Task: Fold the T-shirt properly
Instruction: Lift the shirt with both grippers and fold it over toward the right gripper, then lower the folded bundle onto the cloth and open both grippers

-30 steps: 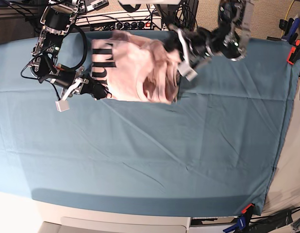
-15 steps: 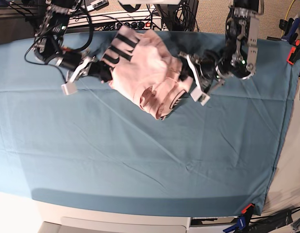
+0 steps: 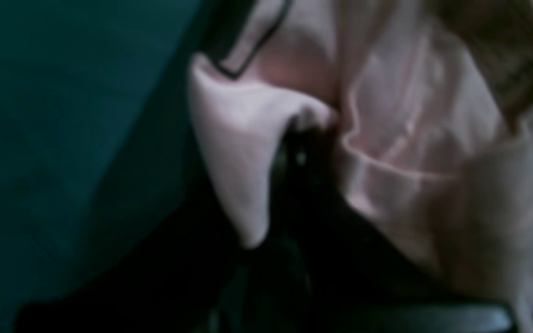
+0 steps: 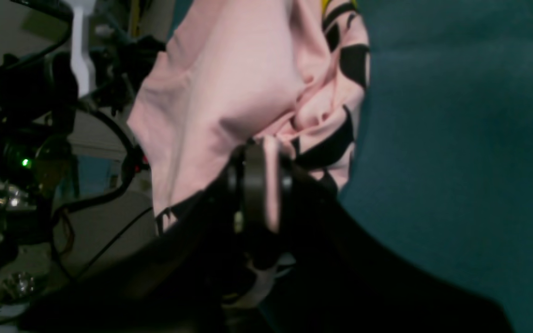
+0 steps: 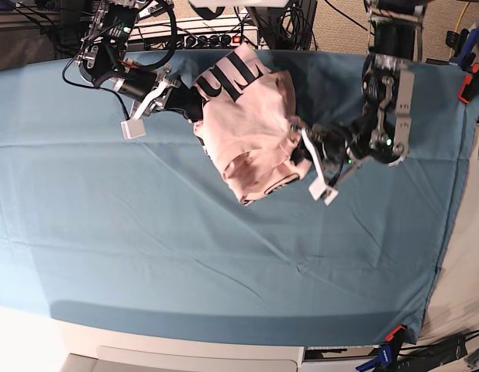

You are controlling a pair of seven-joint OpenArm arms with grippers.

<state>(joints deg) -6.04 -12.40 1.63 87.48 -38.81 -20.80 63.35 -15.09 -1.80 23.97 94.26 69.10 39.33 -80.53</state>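
Observation:
The pale pink T-shirt hangs bunched over the back middle of the table, strung between both grippers. Black lettering shows at its far end, and a crumpled lump sags toward the front. My left gripper is shut on the shirt's right side. In the left wrist view its dark fingers are buried in pink folds. My right gripper is shut on the left edge. The right wrist view shows its pads pinching a pink hem beside the black print.
The teal table cloth covers the whole table. Cables and a power strip lie behind the back edge. Clamps sit at the right edge, and another clamp is at the front right corner.
The right gripper swung back and toward the middle, and the left gripper came forward. The shirt turned between them, with its lettered end now at the back.

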